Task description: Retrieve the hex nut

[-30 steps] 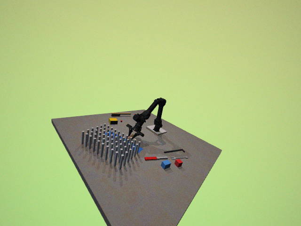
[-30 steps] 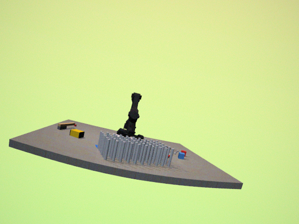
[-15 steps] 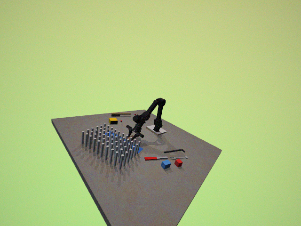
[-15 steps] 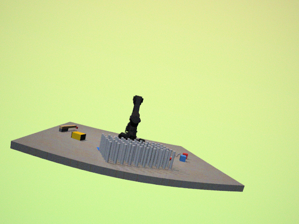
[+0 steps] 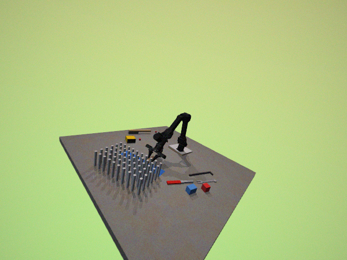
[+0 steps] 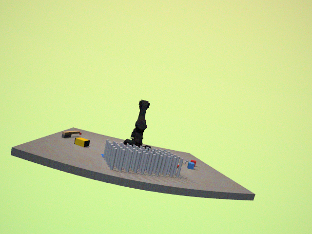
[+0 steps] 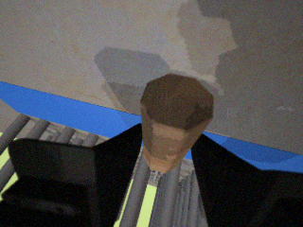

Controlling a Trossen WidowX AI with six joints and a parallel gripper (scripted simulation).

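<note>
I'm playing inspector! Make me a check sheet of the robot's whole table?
Surface: brown-grey table top
Job's things: metal spacers standing; blue tape beside them; hex nut not visible
Clutter: blue block, red block, yellow block
Gripper: shut on a brown handle
Cables: nothing seen
Surroundings: plain yellow-green backdrop
</note>
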